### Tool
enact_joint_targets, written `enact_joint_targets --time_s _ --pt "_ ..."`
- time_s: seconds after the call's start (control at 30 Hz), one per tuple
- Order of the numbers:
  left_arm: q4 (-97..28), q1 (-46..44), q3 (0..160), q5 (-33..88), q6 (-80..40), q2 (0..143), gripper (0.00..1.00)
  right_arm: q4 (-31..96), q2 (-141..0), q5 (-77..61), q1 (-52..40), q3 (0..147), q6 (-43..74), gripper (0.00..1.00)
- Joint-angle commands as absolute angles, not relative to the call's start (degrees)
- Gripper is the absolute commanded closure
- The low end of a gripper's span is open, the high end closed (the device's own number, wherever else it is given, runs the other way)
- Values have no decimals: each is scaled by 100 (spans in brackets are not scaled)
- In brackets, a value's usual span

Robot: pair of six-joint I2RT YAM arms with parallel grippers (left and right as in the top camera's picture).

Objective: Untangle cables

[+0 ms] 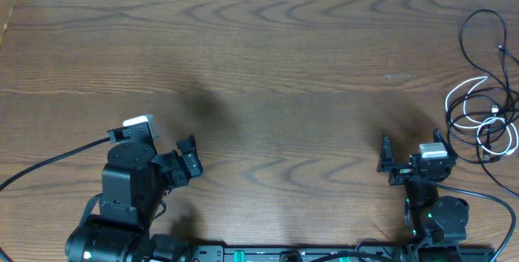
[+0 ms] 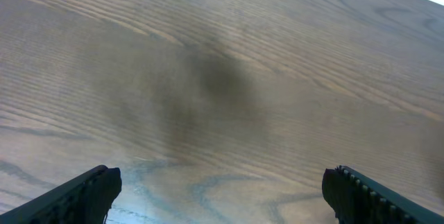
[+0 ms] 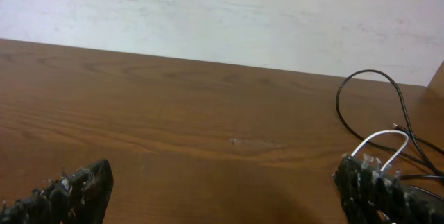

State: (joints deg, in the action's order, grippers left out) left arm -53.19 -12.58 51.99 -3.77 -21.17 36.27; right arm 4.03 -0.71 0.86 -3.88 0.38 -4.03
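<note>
On bench (image 1: 284,67) far right: cables (image 1: 485,116) lie tangled, untouched | left gripper (image 2: 222,179), right gripper (image 3: 223,168): both apart, empty | step: approach not yet begun | next: right gripper must reach right to a loop

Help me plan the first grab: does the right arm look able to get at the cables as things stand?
Probably yes. The cables lie at the right edge of the table, just ahead and right of the open right gripper, with only bare wood between them and nothing on top.
</note>
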Motion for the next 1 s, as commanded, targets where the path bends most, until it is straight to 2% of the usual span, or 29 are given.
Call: enact_joint_targets --time_s 0.0,0.23,0.57,0.73,0.93,0.97 --pt "-5374 -1127 5170 -558 -1975 3564 2 432 -30 49 -423 32 -480 1" --pt "-5127 -543 4622 -161 -1542 2746 2 432 -30 49 -423 32 -480 1" --pt "-3879 -12 2648 246 -1549 740 2 432 -32 49 -423 32 -478 1" --pt "-2906 -12 1741 392 -1551 -5 2 432 -32 49 -423 32 -480 1" --pt "-1496 -12 1046 475 -1546 8 2 432 -32 49 -423 32 -480 1" --pt "-954 -12 799 475 -1549 8 2 432 -32 49 -423 32 -480 1"
